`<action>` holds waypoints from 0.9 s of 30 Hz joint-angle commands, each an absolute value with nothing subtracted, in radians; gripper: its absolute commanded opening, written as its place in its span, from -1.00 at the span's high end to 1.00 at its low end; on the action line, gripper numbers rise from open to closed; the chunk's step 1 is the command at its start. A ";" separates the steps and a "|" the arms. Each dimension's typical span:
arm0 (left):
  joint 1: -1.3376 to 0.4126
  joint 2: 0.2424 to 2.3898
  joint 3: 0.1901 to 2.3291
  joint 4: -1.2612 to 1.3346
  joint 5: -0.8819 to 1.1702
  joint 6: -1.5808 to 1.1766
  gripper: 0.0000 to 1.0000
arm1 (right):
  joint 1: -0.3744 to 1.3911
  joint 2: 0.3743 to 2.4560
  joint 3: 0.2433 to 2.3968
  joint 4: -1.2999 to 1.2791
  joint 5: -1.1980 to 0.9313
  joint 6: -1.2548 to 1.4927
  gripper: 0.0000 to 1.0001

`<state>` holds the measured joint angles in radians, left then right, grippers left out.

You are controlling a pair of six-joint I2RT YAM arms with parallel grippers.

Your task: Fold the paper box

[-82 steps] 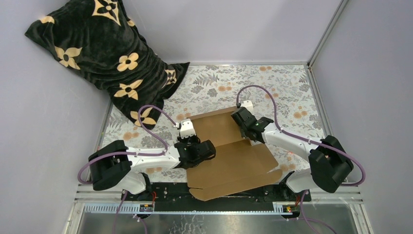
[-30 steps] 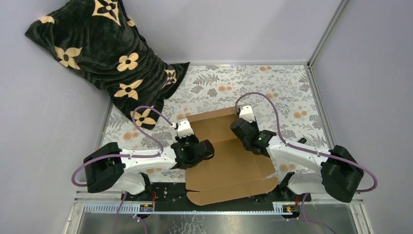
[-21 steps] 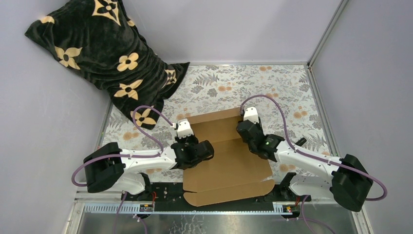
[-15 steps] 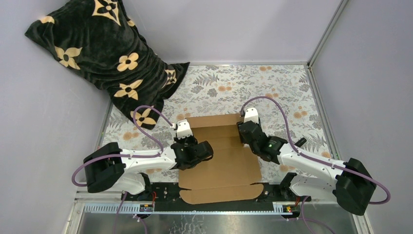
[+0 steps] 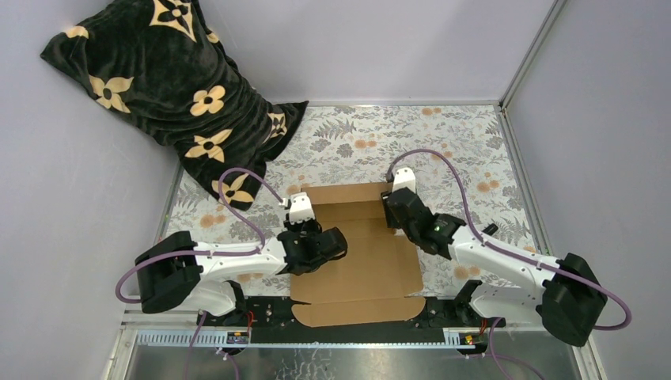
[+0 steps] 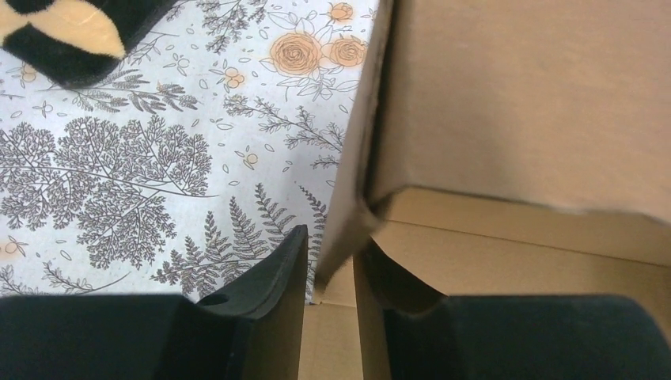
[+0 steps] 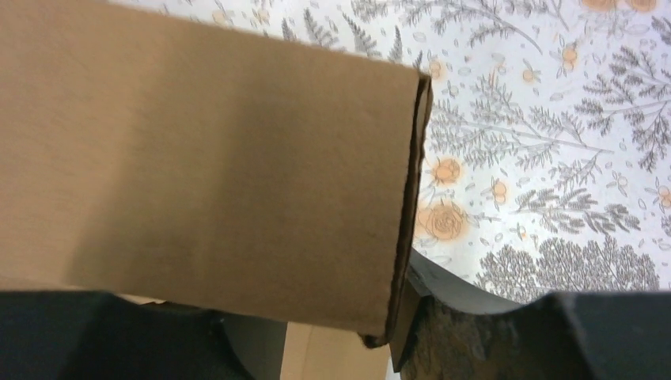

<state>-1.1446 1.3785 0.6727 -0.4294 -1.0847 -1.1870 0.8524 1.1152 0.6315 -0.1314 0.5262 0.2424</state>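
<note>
- While you fold the far panel up, move both wrists together so the crease bends straight.
- Left gripper (image 6: 332, 265) straddles the panel's left edge; you cannot tell whether it clamps.
- Right gripper (image 7: 340, 324) stands parted round the panel's right edge, gripping nothing.
- Box (image 5: 356, 253) sits at the table's near edge, near part flat, far panel raised between both grippers.

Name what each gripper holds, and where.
Left gripper straddles the paper box at its left flap, grip unclear; right gripper stands open around its right flap.
</note>
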 commanded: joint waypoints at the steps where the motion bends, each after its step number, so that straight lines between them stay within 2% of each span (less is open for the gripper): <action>1: -1.122 1.327 0.724 -0.383 -1.099 -1.043 0.30 | 0.775 1.175 0.792 -0.192 0.416 0.259 0.07; 5: -0.969 1.286 0.716 -0.244 -0.913 -0.889 0.31 | 0.619 1.265 0.899 -0.281 0.188 0.287 0.27; 14: -0.727 1.428 0.878 -0.222 -0.627 -0.684 0.32 | 0.507 1.551 1.241 -0.525 0.017 0.212 0.49; 17: -0.680 1.480 0.944 -0.227 -0.567 -0.650 0.32 | 0.488 1.640 1.398 -0.624 -0.009 0.180 0.51; 22: -0.619 1.551 1.026 -0.243 -0.482 -0.609 0.32 | 0.473 1.719 1.536 -0.706 -0.023 0.140 0.54; 27: -0.576 1.611 1.079 -0.258 -0.422 -0.574 0.33 | 0.465 1.746 1.557 -0.694 0.019 0.107 0.34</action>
